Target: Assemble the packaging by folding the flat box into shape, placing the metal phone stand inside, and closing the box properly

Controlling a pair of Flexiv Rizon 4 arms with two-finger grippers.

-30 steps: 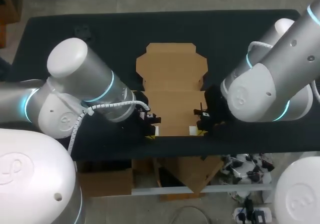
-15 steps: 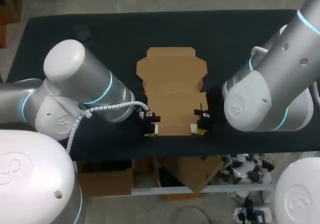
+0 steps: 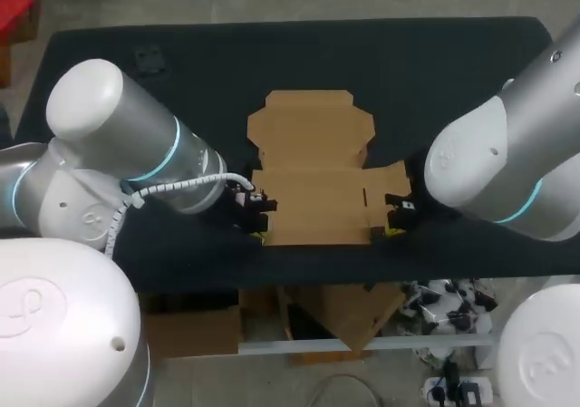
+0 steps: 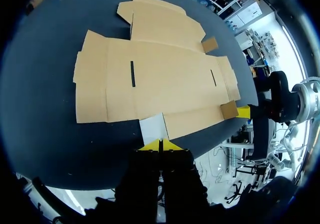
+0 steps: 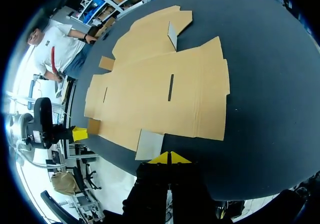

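Flat box [image 3: 313, 176] is lying unfolded on the black table [image 3: 453, 62], close to the near edge, lid end pointing away from the robot. Left gripper [image 4: 160, 145] sits at the box's near-left corner w/ tips squeezed together, nothing in them, near-left flap [image 4: 152, 129] just ahead. Right gripper [image 5: 170, 157], same deal on the other corner: tips closed, empty, near-right flap [image 5: 149, 144] just ahead. Can't tell if the tips actually touch the flaps tbh.

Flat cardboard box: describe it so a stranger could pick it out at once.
Find the black table. Mid-table, towards its front edge, lies the flat cardboard box. It alone on the table is brown, an unfolded sheet with flaps.
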